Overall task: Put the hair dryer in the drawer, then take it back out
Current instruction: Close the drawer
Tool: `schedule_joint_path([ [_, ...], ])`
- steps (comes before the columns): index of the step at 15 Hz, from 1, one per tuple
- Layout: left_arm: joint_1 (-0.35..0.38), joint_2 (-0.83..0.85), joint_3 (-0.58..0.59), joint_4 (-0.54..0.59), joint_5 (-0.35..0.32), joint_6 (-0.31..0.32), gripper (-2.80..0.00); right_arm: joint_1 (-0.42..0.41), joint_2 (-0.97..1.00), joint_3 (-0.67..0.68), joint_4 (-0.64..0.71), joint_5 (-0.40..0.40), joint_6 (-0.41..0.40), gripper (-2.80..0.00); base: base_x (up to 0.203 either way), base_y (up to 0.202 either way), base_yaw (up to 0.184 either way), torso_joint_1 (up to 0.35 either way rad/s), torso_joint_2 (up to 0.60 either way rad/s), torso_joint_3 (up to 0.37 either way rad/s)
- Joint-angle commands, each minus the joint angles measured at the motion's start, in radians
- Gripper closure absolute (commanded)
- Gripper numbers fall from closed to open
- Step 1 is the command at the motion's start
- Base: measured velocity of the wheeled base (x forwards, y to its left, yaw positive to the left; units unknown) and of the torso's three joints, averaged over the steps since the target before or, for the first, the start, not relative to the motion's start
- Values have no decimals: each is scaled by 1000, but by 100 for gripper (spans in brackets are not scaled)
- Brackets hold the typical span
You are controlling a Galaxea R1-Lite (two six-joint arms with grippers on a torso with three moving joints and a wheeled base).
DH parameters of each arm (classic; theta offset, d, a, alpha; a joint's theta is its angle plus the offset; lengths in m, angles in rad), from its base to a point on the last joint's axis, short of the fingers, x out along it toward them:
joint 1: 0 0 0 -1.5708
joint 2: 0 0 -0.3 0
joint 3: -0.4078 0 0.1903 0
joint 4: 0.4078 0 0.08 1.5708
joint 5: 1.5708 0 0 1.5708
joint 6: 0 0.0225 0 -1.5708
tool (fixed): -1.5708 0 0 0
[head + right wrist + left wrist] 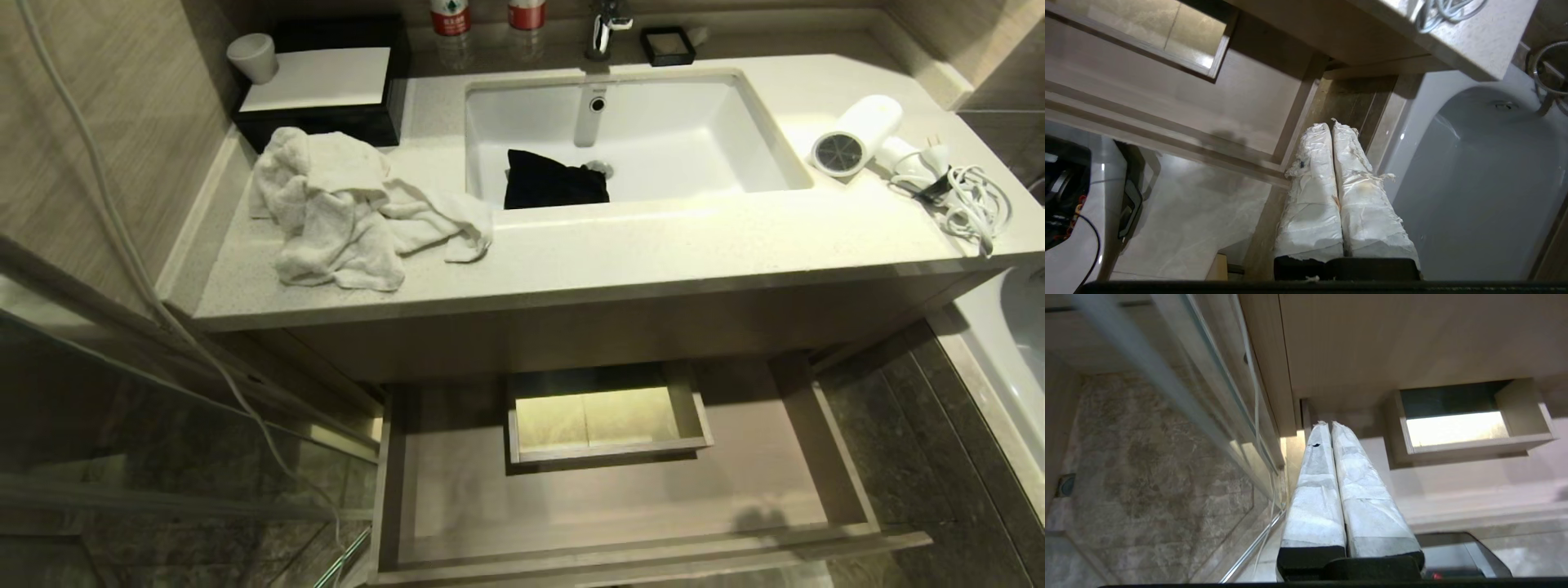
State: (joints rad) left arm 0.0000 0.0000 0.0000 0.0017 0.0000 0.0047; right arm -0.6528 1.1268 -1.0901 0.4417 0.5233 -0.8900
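The small white plastic hair dryer [861, 135] lies at two o'clock on the pale stone surface [653, 245], barrel slanting grille-forward, above the open wood-grain drawer [620, 490]. The right hand [1331, 130], fingers pressed together and empty, hangs nearer, below that corner.

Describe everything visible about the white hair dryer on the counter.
The small white plastic hair dryer lies on its side on the pale stone counter, right of the white sink. Its round dark mesh grille faces forward. Its pale cord, loosely bundled with the plug showing, trails beside it near the counter's right edge. No gripper touches it.
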Motion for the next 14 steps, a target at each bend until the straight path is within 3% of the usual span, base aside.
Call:
schedule_joint_path([
  [1, 0, 0, 1, 0, 0, 0, 0, -1, -23, 22, 1, 3, -4, 0, 0, 0, 0, -256, 12, -244],
  [5, 0, 0, 0, 0, 0, 0, 0, 1, -50, 55, -11, 4, -5, 0, 0, 0, 0, -201, 4, -185],
  [14, 0, 0, 2, 0, 0, 0, 0, -2, -96, 111, -17, 6, -4, 0, 0, 0, 0, -164, 306, 128],
])
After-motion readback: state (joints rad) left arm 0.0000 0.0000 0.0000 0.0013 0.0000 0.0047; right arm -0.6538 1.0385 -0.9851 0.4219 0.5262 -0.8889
